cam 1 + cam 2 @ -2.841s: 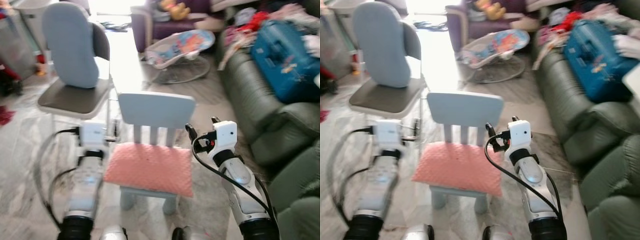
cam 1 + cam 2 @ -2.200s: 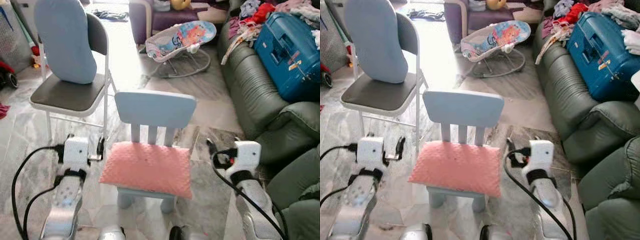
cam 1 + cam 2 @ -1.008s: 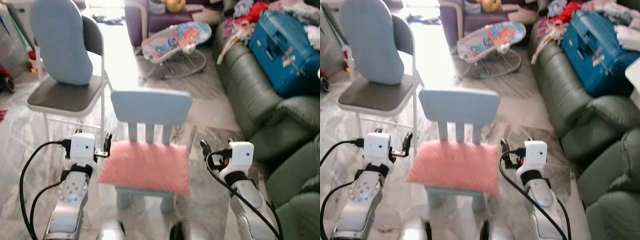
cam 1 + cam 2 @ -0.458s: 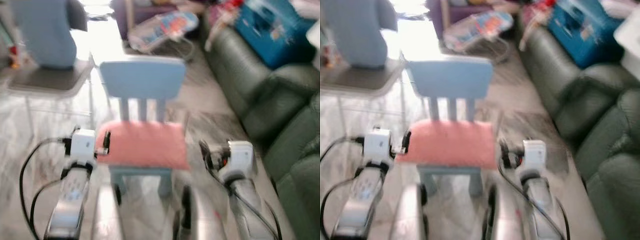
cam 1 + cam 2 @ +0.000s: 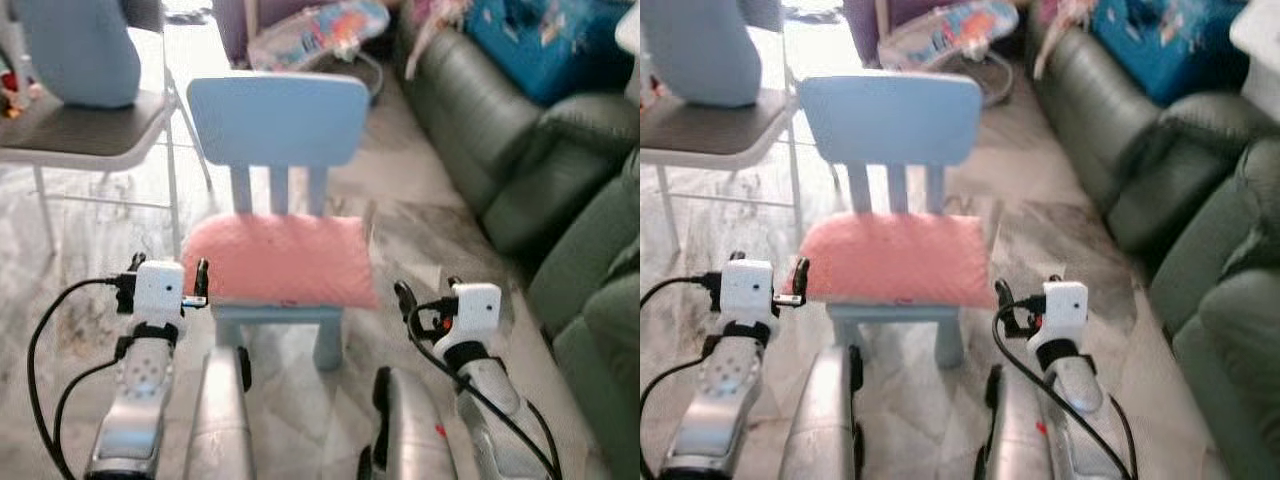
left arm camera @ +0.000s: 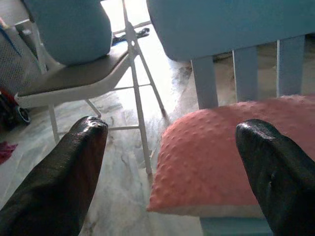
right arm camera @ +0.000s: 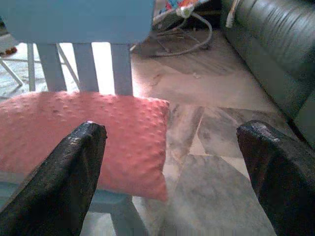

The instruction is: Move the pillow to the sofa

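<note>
A pink dimpled pillow point(image 5: 275, 260) lies flat on the seat of a small light-blue child's chair point(image 5: 278, 118). My left gripper point(image 5: 168, 263) is open, low beside the pillow's front left corner, and the pillow's edge point(image 6: 216, 157) shows between its fingers point(image 6: 69, 172). My right gripper point(image 5: 428, 288) is open too, a little to the right of the front right corner, apart from it. The pillow's corner point(image 7: 123, 142) sits clear of its fingers point(image 7: 275, 167). The dark green leather sofa point(image 5: 520, 170) runs along the right.
A grey folding chair point(image 5: 70, 135) with a light-blue cushion point(image 5: 80, 50) stands at the back left. A blue suitcase point(image 5: 545, 40) and clothes lie on the sofa's far end. A baby bouncer point(image 5: 315, 35) sits behind the small chair. The floor is marble.
The camera has moved forward and tilted down, so the chair and pillow look closer. Both grippers now sit level with the pillow's front corners, still open.
</note>
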Controlling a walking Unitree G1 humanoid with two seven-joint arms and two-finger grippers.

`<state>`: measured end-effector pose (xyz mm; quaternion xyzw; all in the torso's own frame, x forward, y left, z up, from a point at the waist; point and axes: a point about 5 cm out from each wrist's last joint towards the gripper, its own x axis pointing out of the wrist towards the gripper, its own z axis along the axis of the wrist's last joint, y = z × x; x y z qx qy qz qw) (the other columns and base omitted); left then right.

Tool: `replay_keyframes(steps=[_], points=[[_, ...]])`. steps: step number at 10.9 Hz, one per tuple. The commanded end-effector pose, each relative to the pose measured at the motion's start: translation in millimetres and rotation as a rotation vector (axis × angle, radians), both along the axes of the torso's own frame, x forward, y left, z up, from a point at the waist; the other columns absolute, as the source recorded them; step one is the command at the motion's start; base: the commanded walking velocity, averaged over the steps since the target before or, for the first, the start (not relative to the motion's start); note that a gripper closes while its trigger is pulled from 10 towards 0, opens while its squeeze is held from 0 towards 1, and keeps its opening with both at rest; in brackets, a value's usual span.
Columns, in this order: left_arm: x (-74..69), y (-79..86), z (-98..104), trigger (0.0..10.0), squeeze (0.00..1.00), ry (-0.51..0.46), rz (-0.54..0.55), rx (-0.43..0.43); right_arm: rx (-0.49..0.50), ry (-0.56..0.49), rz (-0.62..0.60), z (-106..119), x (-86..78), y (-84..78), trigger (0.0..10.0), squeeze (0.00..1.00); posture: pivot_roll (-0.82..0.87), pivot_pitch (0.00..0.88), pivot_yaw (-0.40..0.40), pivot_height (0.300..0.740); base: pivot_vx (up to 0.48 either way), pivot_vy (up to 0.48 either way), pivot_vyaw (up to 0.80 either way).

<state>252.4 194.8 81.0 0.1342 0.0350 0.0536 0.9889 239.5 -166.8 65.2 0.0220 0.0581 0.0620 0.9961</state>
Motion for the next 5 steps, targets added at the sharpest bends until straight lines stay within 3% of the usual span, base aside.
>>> replay_keyframes(steps=[1,5], points=[[0.3,-0.6,1.9,10.0,0.0,-0.009,0.0,0.011,0.003,0.001,0.004,0.2,1.4,-1.3,10.0,0.0,0.01,0.102,-0.049,0.542,0.0,0.0,0.0],[3.9,0.0,10.2,10.0,0.0,-0.056,0.015,-0.011,-0.023,-0.014,0.055,1.9,2.9,3.1,10.0,0.0,0.01,0.1,-0.049,0.522,0.0,0.0,0.0]])
